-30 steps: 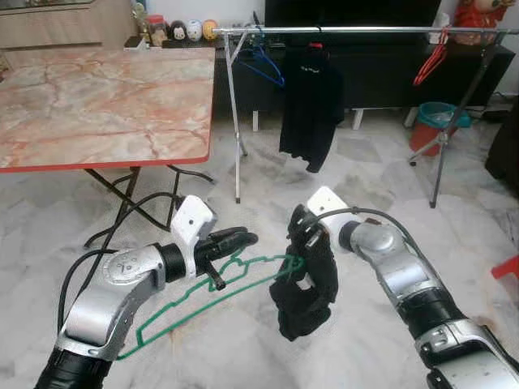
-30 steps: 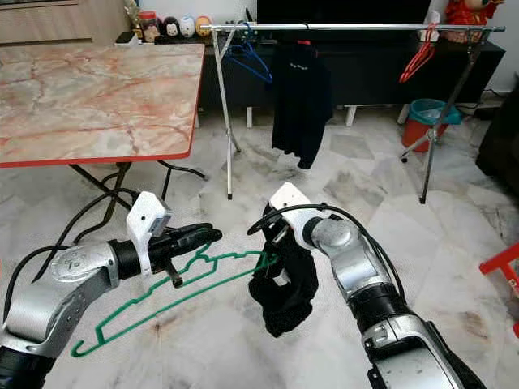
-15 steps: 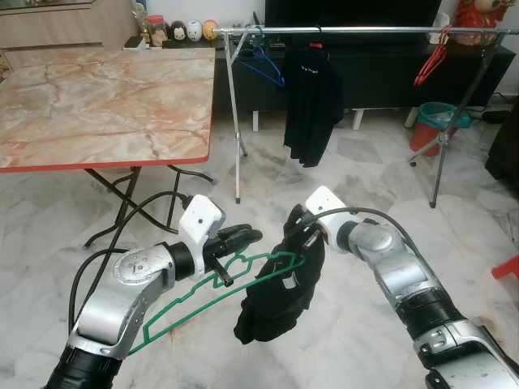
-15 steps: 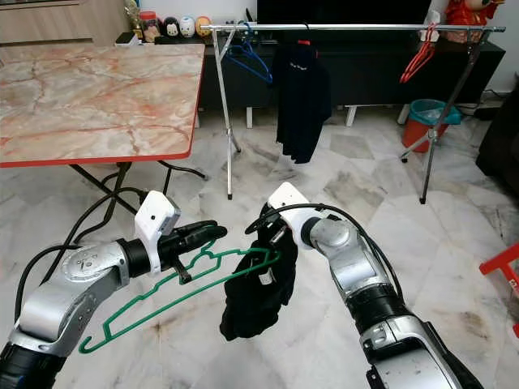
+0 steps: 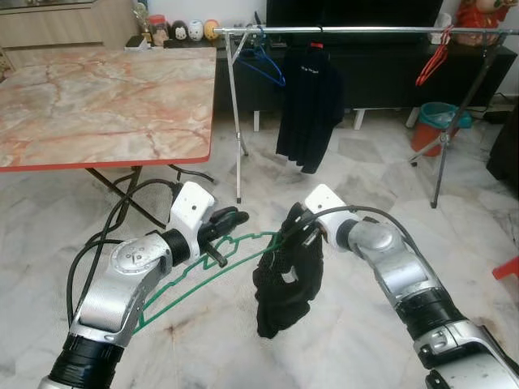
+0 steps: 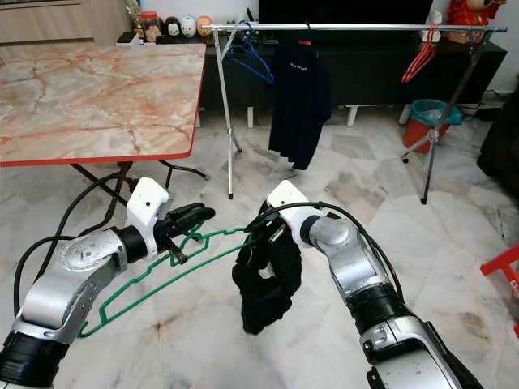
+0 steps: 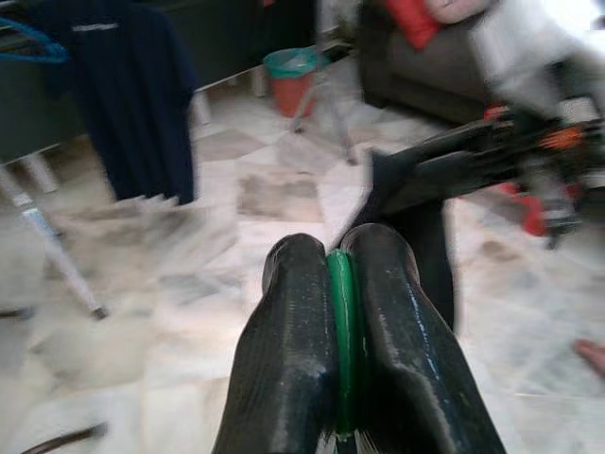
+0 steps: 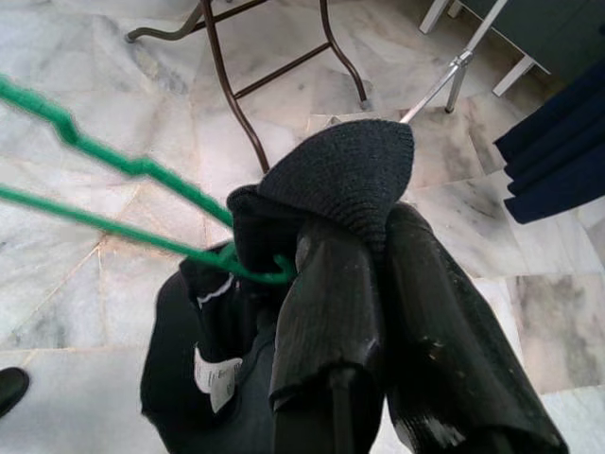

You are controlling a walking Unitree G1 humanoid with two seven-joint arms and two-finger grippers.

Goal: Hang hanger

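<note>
A green wire hanger [image 5: 203, 271] stretches between my two arms above the marble floor. My left gripper [image 5: 225, 217] is shut on the hanger's upper wire, and the left wrist view has the green wire [image 7: 342, 312] pinched between both black fingers. My right gripper [image 5: 293, 231] is shut on a black knit garment [image 5: 288, 279], which droops from the hanger's end. In the right wrist view the fabric [image 8: 345, 180] bunches over the fingertips beside the green wire [image 8: 142, 203]. A metal clothes rail [image 5: 357, 30] crosses the back of the room.
On the rail hang a dark shirt [image 5: 310, 105], a blue hanger [image 5: 261, 65] and red hangers [image 5: 432, 61]. A marble-topped folding table [image 5: 97, 105] stands at the left with cables beneath. A teal-and-red bin [image 5: 431, 121] sits at the back right.
Both arms lifted slightly and the left gripper moved away from me. The black garment, swung out to the left half a second ago, now hangs straighter under the right gripper.
</note>
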